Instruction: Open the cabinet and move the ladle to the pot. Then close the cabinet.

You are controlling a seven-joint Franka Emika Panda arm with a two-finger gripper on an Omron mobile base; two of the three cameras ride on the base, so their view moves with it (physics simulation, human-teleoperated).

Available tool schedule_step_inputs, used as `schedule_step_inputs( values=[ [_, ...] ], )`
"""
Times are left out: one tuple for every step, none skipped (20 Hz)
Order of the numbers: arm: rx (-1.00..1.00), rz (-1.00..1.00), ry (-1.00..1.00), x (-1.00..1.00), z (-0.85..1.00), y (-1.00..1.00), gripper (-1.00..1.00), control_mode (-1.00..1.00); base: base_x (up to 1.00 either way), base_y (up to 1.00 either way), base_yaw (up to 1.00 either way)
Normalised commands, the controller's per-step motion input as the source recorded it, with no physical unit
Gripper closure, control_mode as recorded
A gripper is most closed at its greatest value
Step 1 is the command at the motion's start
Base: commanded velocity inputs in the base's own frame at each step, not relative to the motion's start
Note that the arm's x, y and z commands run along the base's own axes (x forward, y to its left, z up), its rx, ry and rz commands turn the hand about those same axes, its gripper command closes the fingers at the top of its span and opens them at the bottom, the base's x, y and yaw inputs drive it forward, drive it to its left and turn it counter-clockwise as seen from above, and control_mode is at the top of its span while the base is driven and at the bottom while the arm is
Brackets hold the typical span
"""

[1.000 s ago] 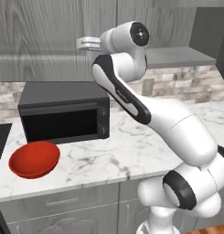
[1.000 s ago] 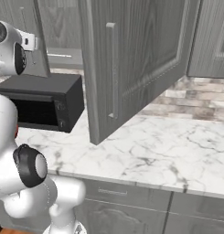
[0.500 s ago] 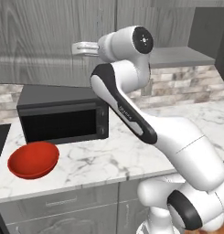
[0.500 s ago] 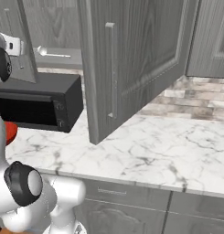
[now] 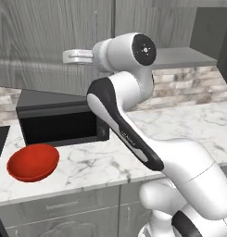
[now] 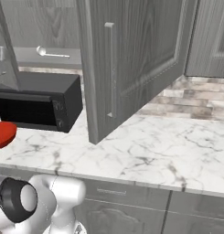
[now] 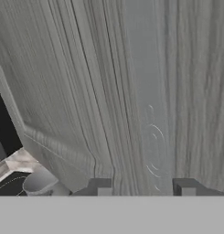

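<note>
The cabinet (image 6: 141,59) has its right door swung wide open, bar handle (image 6: 111,68) facing me. On the shelf inside lies the silvery ladle (image 6: 53,54), bowl end to the left. My gripper (image 5: 68,56) is up at shelf height, pointing left at the left door (image 5: 36,46). In the hand view, the gripper (image 7: 143,188) is open and the left door's bar handle sits between its fingertips (image 7: 100,186). Wood-grain panel (image 7: 131,91) is close in front of it. The grey pot (image 7: 39,182) peeks in low at the lower left of the hand view.
A black microwave (image 5: 64,122) stands on the marble counter (image 6: 145,151) under the cabinet. A wide red bowl (image 5: 32,162) rests left of it near the front edge. Drawer fronts (image 6: 131,201) run below the counter.
The arm has swung left, carrying the gripper further along the cabinet front and out of most of the right base view. The left door has swung further open; the right door, ladle and bowl have not moved.
</note>
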Motion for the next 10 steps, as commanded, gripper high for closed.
schedule_step_inputs(
  values=[
    [-0.01,0.0,0.0,-1.0,0.14,0.96,1.0,-1.0,0.0,0.0,0.0],
    [-0.01,0.0,0.0,-1.0,0.13,0.94,1.0,-1.0,0.0,0.0,0.0],
    [-0.01,0.0,0.0,-0.94,0.09,0.89,1.0,-1.0,0.0,0.0,0.0],
    [-0.01,0.0,0.0,-0.89,0.06,0.83,1.0,-1.0,0.0,0.0,0.0],
    [-0.02,0.0,0.0,-0.79,0.0,0.81,1.0,-1.0,0.0,0.0,0.0],
    [-0.03,0.0,0.0,-0.67,0.0,0.78,-1.0,-1.0,0.0,0.0,0.0],
    [-0.03,0.0,0.0,-0.59,0.0,0.76,-1.0,-1.0,0.0,0.0,0.0],
    [-0.03,0.0,0.01,-0.48,0.0,0.78,-1.0,-1.0,0.0,0.0,0.0],
    [-0.03,0.0,0.03,-0.29,0.0,0.69,-1.0,-1.0,0.0,0.0,0.0],
    [-0.03,0.0,0.01,-0.27,0.0,0.52,-1.0,-1.0,0.0,0.0,0.0]
  ],
)
